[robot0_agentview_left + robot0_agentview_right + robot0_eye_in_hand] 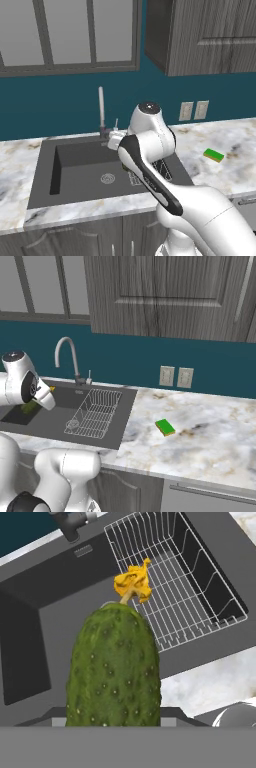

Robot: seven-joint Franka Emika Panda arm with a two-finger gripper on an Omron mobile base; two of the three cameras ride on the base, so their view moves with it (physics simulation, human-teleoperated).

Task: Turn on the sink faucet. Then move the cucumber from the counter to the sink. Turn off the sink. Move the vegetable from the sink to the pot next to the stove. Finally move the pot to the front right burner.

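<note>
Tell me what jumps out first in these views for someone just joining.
The big green cucumber with a yellow flower at its tip, close up in the hand view, hanging over the dark sink. Next, the wire rack in the sink's right half, and a green sponge lying alone on the marble counter.

Bumpy matt dark-green cucumber [115, 669]; beyond the pincer, thin silver wire rack [172, 582] in a matt dark-grey sink [60, 632]; glossy veined marble surface [210, 431].
</note>
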